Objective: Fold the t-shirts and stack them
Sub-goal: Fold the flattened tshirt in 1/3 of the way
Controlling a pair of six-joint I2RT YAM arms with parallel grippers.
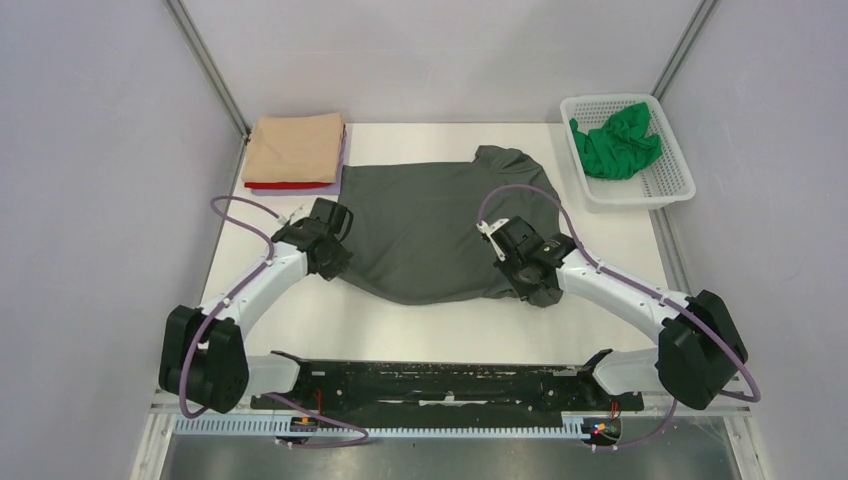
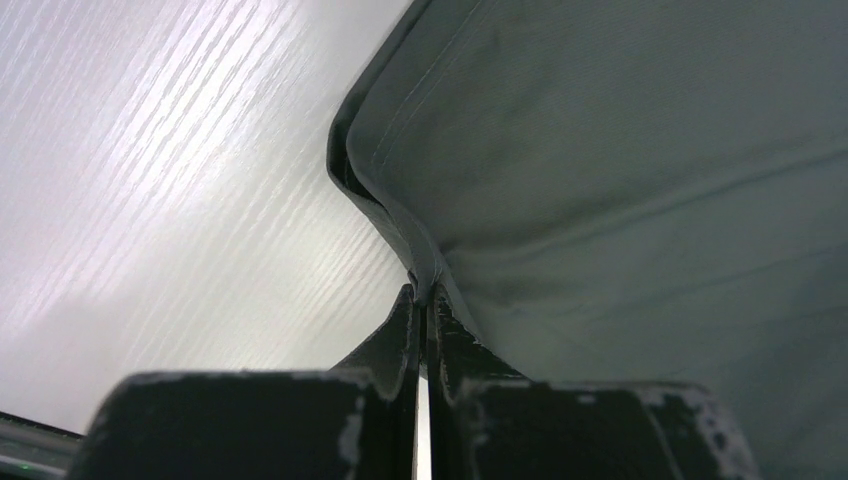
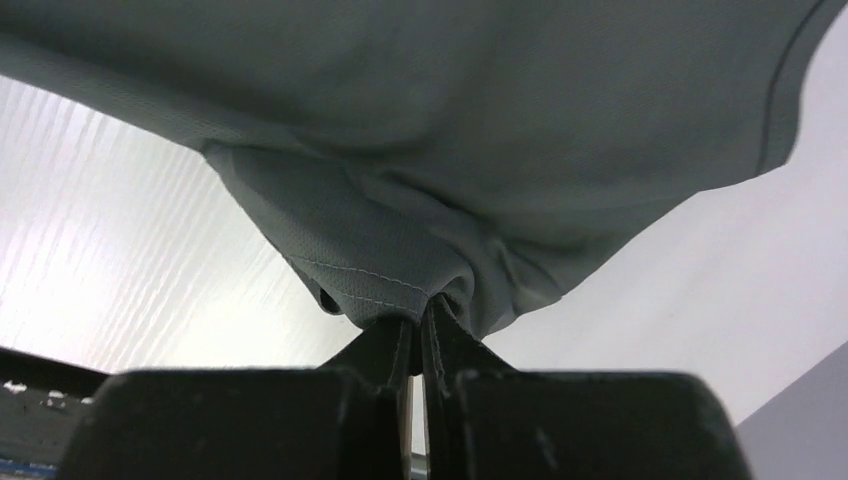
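A dark grey t-shirt (image 1: 430, 225) lies spread across the middle of the table. My left gripper (image 1: 338, 232) is shut on its left edge; the left wrist view shows the hem (image 2: 420, 265) pinched between the fingertips. My right gripper (image 1: 507, 245) is shut on a bunched hem of the shirt's right side (image 3: 400, 270). A folded tan tee (image 1: 296, 147) tops a stack at the back left, with a red tee (image 1: 285, 185) and a pale lilac edge (image 1: 341, 160) under it. A bright green tee (image 1: 615, 140) lies crumpled in the basket.
A white mesh basket (image 1: 668, 185) stands at the back right. Grey walls with metal frame posts close in the table on three sides. A black rail (image 1: 440, 380) runs along the near edge between the arm bases.
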